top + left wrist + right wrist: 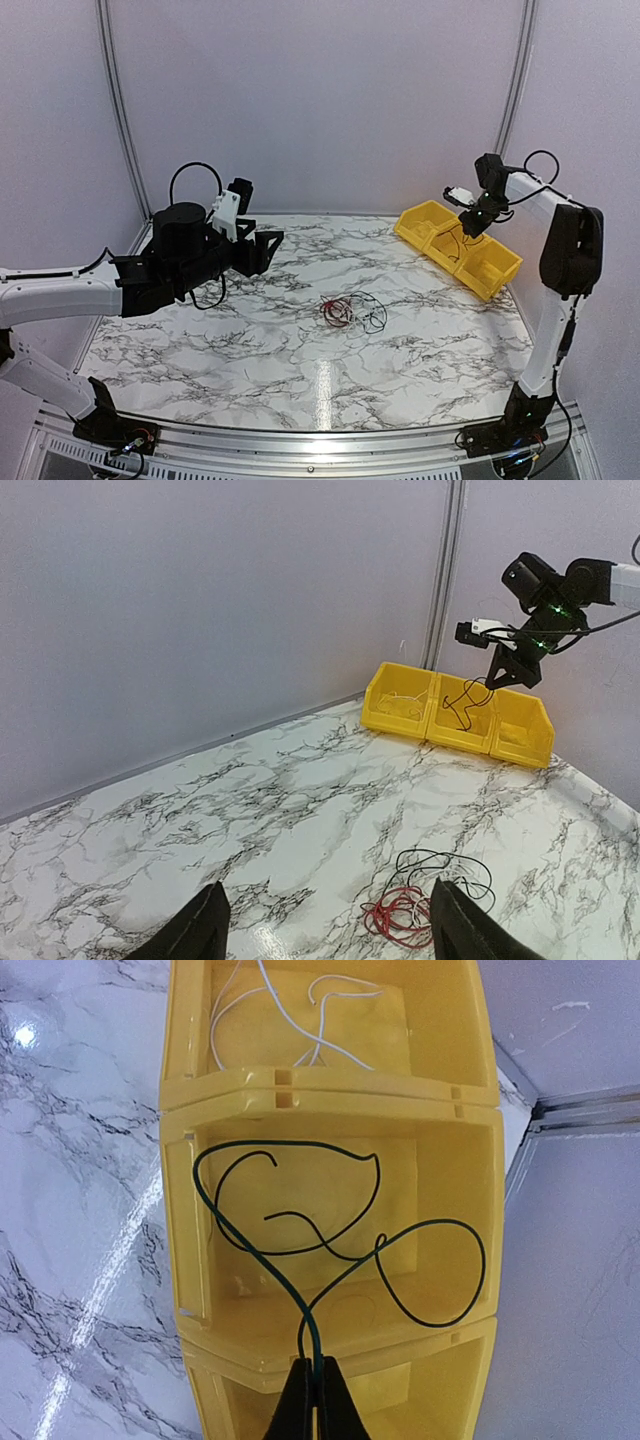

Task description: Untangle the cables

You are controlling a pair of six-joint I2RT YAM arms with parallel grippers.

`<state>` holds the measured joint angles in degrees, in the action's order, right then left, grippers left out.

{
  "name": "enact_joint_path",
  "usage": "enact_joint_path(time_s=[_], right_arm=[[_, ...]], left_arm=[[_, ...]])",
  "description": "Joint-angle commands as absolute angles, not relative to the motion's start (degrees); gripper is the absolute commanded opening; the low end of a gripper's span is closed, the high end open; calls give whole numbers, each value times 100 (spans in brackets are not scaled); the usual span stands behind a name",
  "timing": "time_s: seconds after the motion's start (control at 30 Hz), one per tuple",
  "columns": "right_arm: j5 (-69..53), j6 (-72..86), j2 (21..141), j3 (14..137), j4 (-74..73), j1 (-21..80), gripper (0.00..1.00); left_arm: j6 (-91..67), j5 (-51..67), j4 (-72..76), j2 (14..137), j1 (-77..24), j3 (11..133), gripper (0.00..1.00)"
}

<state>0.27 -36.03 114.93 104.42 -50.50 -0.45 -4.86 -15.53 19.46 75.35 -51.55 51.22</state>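
dropping one dark wire into the yellow bins

the right gripper, jaws pinched together on the wire, hangs over the middle compartment at two o'clock on the table, loops dangling inside. the other cables, red and black, lie knotted at its centre. the left gripper hovers at ten o'clock, jaws apart, empty. next, i judge, the right jaws must part, then go back for another strand.

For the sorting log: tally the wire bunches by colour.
White wire bunch, in the end bin: 1
Dark green wire, pinched by the right claw: 1
Red coil, on the table: 1
Black coil, tangled with it: 1
Total: 4
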Motion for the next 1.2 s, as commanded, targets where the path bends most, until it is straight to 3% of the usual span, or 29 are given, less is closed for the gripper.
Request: enact_joint_path(time_s=[0.0, 0.6, 0.83, 0.87, 1.0, 1.17], right_arm=[[260, -3782, 11602, 10463, -5202, -116, 0], [366, -3606, 13031, 11654, -5185, -149, 0], [344, -3578, 12898, 11634, -5352, -139, 0], [346, -3583, 12783, 11565, -5393, -137, 3], [399, -3648, 12210, 11096, -5368, -116, 28], [530, -3687, 11607, 10607, -5352, -75, 46]], left_arm=[[-421, -1583, 2092, 7591, -5179, 5071, 71], [-359, -1617, 2088, 7643, -5202, 5072, 71], [-357, -1598, 2083, 7647, -5200, 5078, 72], [-350, -1599, 2083, 7648, -5196, 5074, 72], [-381, -1556, 2083, 7654, -5197, 5083, 71], [-417, -1496, 2083, 7693, -5211, 5084, 71]])
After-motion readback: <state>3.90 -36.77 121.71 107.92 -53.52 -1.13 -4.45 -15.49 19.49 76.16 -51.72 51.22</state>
